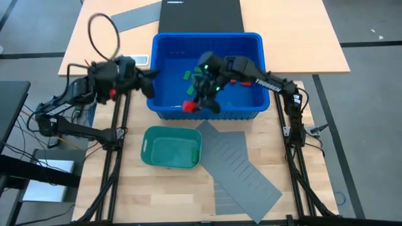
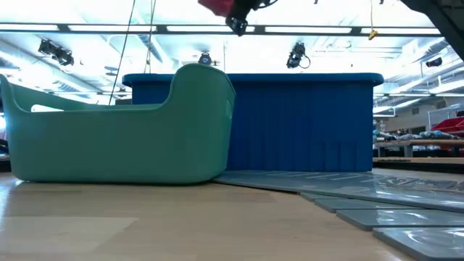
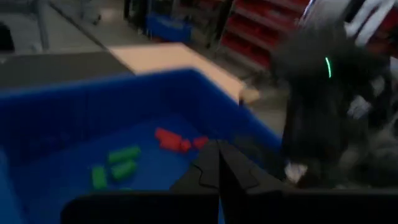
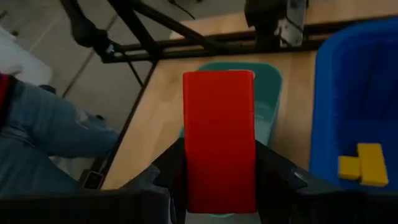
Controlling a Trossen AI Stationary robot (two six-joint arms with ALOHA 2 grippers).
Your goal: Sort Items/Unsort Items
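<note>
A blue bin [image 1: 207, 44] at the table's far middle holds loose items: green blocks [image 3: 115, 165], red blocks [image 3: 177, 140] and yellow blocks [image 4: 362, 165]. My right gripper [image 1: 193, 104] hangs over the bin's near wall, shut on a red block [image 4: 219, 124], and shows high above the bins in the low view [image 2: 238, 23]. The teal tray [image 1: 171, 147] lies ahead of it, toward the near edge. My left gripper [image 1: 151, 78] is shut with nothing in it, raised by the bin's left wall and pointing over the bin [image 3: 219, 168]. My right gripper pinches the red block between its two fingers, on the block's two long sides [image 4: 193, 180] at the end nearest the wrist. The rest of the block sticks out past the fingertips. The fingers slant down toward the table's near edge, along the block. The block is lifted clear.
A flat grey slotted sheet [image 1: 242, 163] lies on the table to the right of the teal tray, its far end under the blue bin's near wall. A black box [image 1: 200, 14] stands behind the bin. Bare wood shows at the near left.
</note>
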